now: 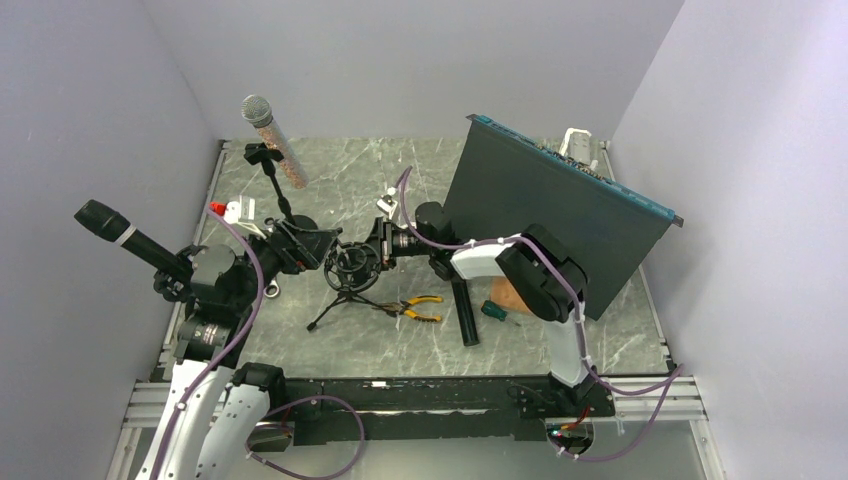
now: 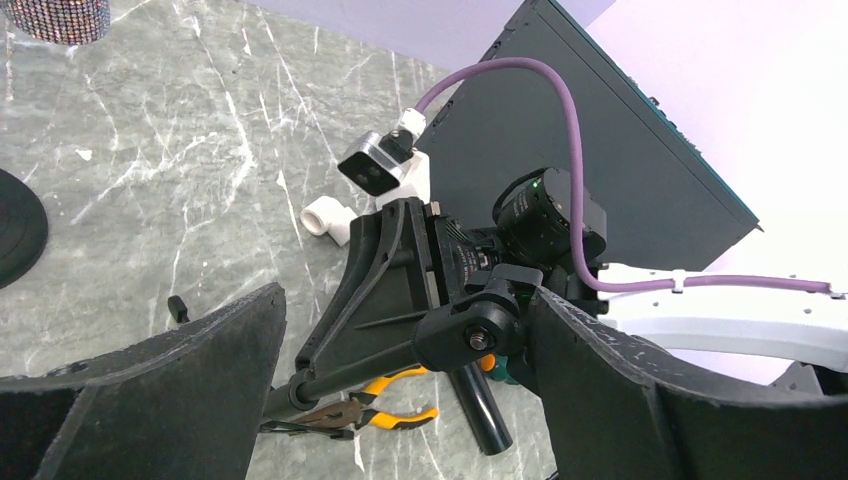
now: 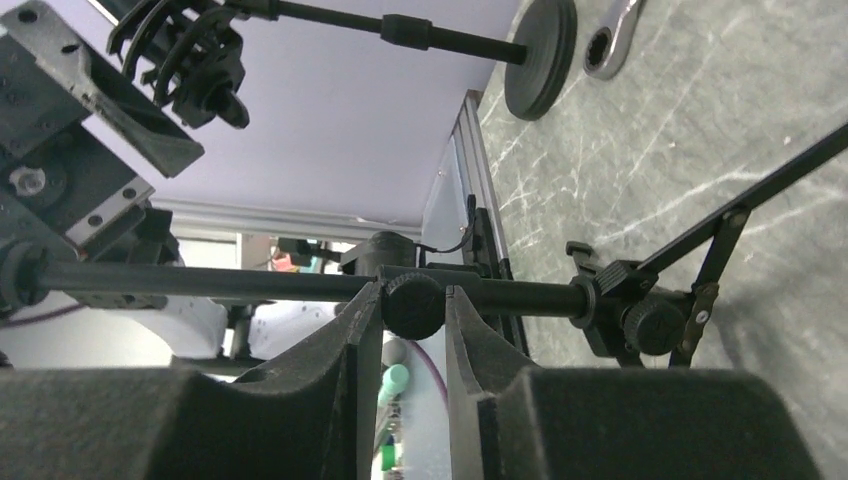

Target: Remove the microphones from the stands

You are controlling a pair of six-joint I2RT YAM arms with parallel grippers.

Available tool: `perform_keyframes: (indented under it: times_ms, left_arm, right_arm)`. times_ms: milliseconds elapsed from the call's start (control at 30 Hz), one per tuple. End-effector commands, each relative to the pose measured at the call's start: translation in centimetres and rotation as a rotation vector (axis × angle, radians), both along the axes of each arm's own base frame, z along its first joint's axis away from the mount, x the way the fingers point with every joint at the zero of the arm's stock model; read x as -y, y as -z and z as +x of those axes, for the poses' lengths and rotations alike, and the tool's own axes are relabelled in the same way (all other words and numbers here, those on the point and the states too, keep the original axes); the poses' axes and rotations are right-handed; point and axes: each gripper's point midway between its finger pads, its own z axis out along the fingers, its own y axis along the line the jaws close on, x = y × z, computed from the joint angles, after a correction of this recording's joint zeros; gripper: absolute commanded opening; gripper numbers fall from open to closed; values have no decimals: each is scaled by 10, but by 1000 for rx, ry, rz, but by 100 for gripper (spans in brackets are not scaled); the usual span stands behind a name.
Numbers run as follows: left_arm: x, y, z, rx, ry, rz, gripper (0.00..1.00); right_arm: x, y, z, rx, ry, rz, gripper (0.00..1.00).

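Note:
A small black tripod stand (image 1: 340,298) carries a round shock mount (image 1: 350,268) at mid-table. My right gripper (image 3: 413,300) is shut on a knurled knob (image 3: 413,308) on the stand's pole (image 3: 200,282). My left gripper (image 2: 405,345) stands open around the stand's pivot joint (image 2: 478,335), which lies near its right finger. A glittery microphone (image 1: 272,140) stands on the table behind a round-base stand (image 2: 15,225) at the back left. A black microphone (image 1: 118,235) is clipped at the far left, above my left arm.
A black cylinder (image 1: 465,315), orange-handled pliers (image 1: 418,308) and a green screwdriver (image 1: 495,312) lie near the tripod. A large dark panel (image 1: 560,215) leans at the right. A ring spanner (image 3: 610,30) lies by the round base. Grey walls enclose the table.

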Motion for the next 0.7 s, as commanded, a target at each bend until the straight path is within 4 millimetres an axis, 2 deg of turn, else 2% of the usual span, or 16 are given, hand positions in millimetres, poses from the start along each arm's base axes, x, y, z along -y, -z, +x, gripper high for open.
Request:
perform_keyframes:
  times_ms: [0, 100, 167, 267, 433, 533, 667]
  left_arm:
    - [-10, 108, -31, -367, 24, 160, 92]
    - [-9, 108, -31, -369, 26, 157, 92]
    - [-10, 107, -31, -366, 24, 157, 92]
    - [-10, 106, -32, -365, 21, 156, 92]
    - [-10, 104, -32, -365, 23, 157, 92]
    - [-11, 104, -32, -369, 19, 159, 92]
    - [-11, 105, -32, -370, 16, 161, 92]
  right_arm:
    - [-5, -28, -13, 283, -101, 190, 0]
    - [-5, -31, -14, 432, -125, 273, 0]
    - [0, -37, -15, 593, -111, 346, 0]
    - [3, -24, -11, 798, -83, 361, 0]
    - [-6, -1, 1, 888, -111, 329, 0]
    - [-4, -2, 6, 899, -95, 331, 0]
    - [3, -8, 2, 940, -96, 330, 0]
